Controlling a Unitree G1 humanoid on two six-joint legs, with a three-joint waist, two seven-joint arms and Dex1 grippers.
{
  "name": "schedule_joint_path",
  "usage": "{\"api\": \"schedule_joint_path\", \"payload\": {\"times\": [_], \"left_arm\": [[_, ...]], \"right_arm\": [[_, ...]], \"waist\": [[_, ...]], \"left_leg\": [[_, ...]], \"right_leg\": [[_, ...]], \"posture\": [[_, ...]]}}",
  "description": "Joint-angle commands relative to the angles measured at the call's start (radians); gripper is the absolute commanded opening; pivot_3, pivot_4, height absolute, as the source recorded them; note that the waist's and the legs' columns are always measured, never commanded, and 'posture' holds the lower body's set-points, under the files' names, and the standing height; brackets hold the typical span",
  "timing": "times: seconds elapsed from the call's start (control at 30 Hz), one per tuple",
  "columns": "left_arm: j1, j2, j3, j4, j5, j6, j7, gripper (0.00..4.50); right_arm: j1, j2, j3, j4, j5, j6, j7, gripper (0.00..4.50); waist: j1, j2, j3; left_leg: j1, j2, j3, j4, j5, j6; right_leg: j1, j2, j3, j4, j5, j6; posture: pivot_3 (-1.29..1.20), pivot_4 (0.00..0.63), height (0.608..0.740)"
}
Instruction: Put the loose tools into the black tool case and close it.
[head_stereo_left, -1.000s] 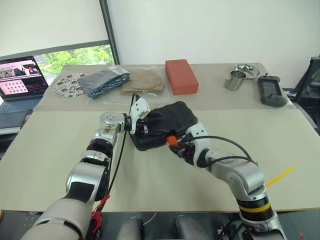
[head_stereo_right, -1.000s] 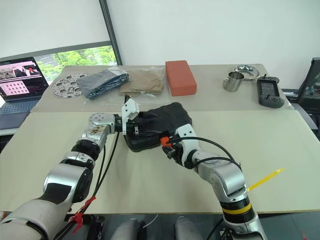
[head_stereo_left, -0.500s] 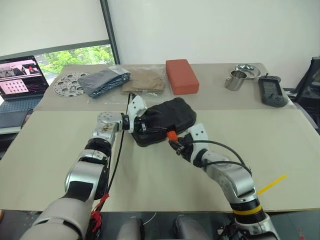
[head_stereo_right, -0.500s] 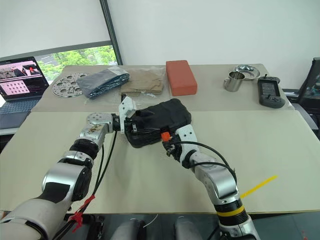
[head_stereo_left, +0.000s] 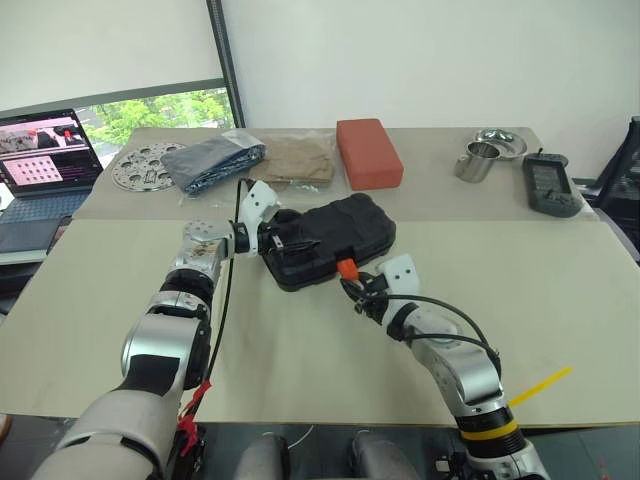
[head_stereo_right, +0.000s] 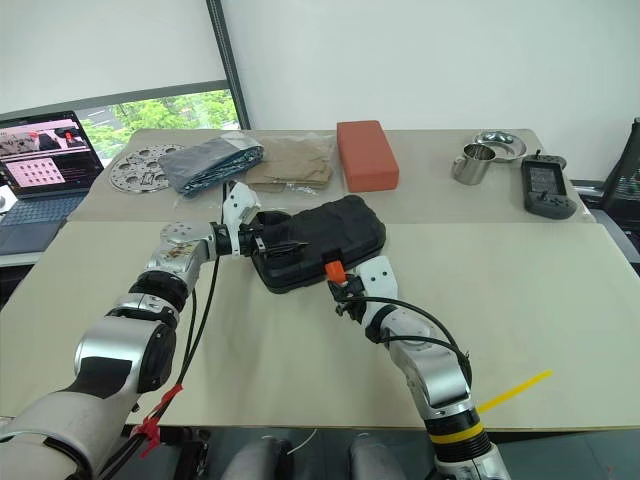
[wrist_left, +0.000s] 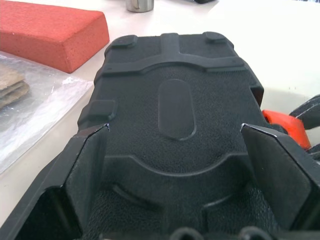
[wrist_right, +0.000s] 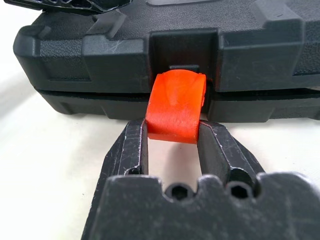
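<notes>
Case (head_stereo_left: 330, 240), black, lid down, lies flat near the middle of the table (head_stereo_left: 560, 300) and serves as the reference point. Beyond it stands a red-orange block (head_stereo_left: 368, 152), with bagged tan cloth (head_stereo_left: 300, 160) and bagged grey cloth (head_stereo_left: 212, 164) beside that and a perforated metal disc (head_stereo_left: 142, 168) farther left. A steel cup (head_stereo_left: 476, 161) and a dark handheld device (head_stereo_left: 551, 184) sit well to the far right of the case; a laptop (head_stereo_left: 45, 160) sits far left. A yellow strip (head_stereo_left: 540, 385) lies at the near right.

Left gripper (wrist_left: 175, 165) is spread to full width across the case's left end, both fingers over the top of the textured shell. Right gripper (wrist_right: 172, 142) is partly closed, its two fingers (wrist_right: 134, 147) pinching the orange latch (wrist_right: 176, 105) on the case's front edge.

Bare tabletop surrounds the case on its near side and right side.
</notes>
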Motion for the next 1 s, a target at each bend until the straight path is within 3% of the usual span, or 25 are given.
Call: {"api": "schedule_joint_path", "payload": {"times": [0.03,0.67,1.0], "left_arm": [[0.026,0.006,-0.048,0.039,0.069,-0.023,0.036,4.50],[0.073,-0.026,-0.145,0.025,0.160,-0.112,0.060,4.50],[0.072,-0.027,-0.140,0.022,0.166,-0.105,0.058,4.50]], "right_arm": [[0.011,-0.002,-0.024,-0.059,-0.007,-0.054,0.011,1.12],[0.051,0.061,-0.088,0.160,-0.038,-0.539,0.047,1.12],[0.036,0.104,-0.099,0.255,-0.036,-0.649,0.055,1.12]], "waist": [[0.002,0.000,0.000],[0.011,0.000,-0.002],[0.010,0.000,-0.002]], "left_leg": [[0.000,0.000,0.000,0.000,0.000,0.000],[0.002,-0.003,0.000,0.001,0.000,0.000],[0.003,-0.004,-0.001,0.001,0.000,0.000]], "right_leg": [[0.000,0.000,0.000,0.000,0.000,0.000],[0.004,-0.002,0.001,-0.001,0.000,0.000],[0.005,-0.002,0.001,0.000,0.000,0.000]], "posture": [[0.00,0.150,0.740],[0.00,0.150,0.740],[0.00,0.150,0.740]]}}
